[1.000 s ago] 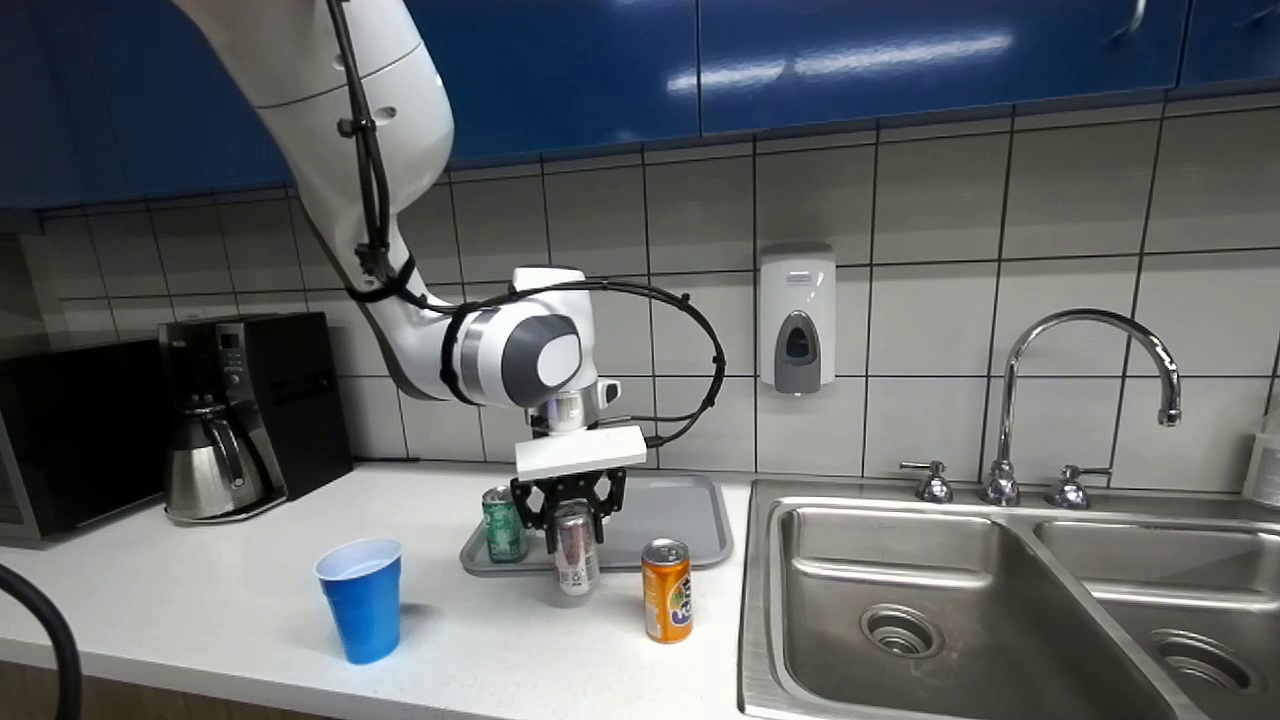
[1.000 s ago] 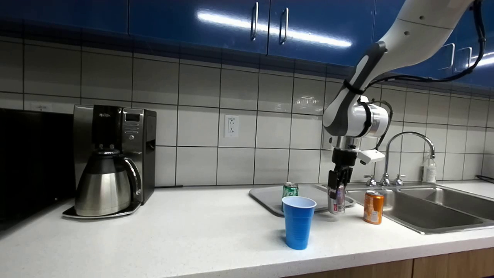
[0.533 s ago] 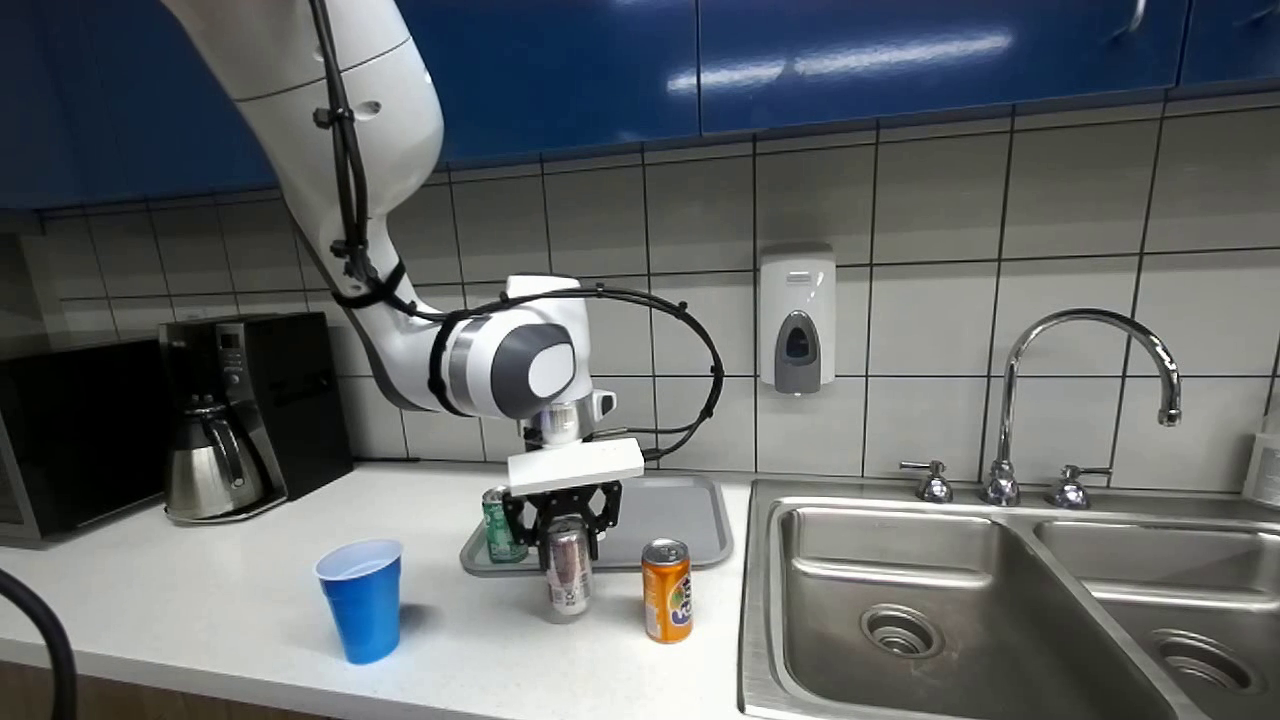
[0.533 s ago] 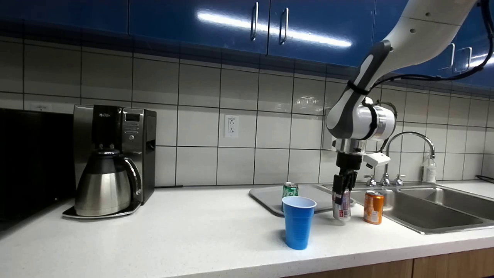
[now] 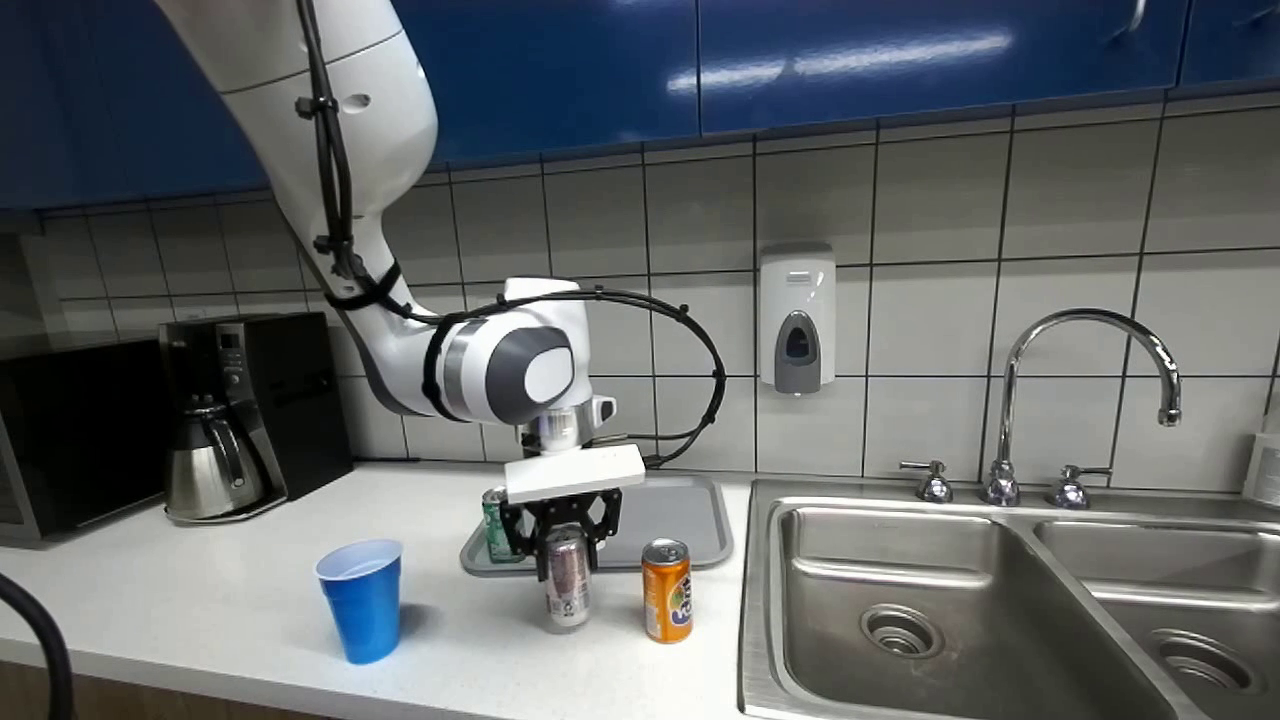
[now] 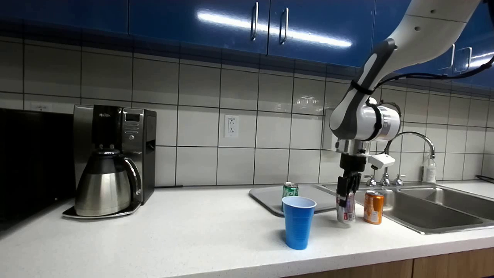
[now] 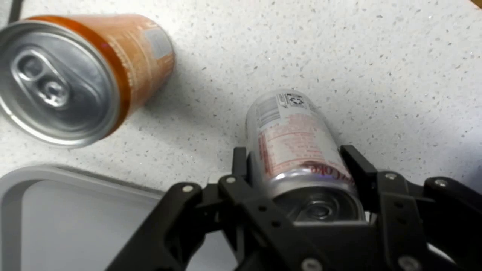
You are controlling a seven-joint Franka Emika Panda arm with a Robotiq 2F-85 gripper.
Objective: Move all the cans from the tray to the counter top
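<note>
Pale tiles (image 6: 197, 127) are fronted by a speckled bench (image 5: 480, 645). By the end effector (image 5: 567, 568), the silver-grey can (image 7: 295, 139) is clamped at or just above the bench, placement apparently near. The orange can (image 5: 665, 592) is already set there; the green can (image 6: 290, 190) is left on the flat, round-cornered tray (image 5: 675, 515). All cans are smooth metal cylinders.

Site is reading as a kitchen. In an exterior view, a double steel sink (image 5: 930, 570) with a chrome faucet (image 5: 1007, 420) is filling the lower right; blue cupboards (image 5: 900, 75) are running along the top, above a tiled wall (image 5: 930, 320). At frame left, a coffee maker (image 5: 270, 400) is standing on the white counter top (image 5: 480, 650).
</note>
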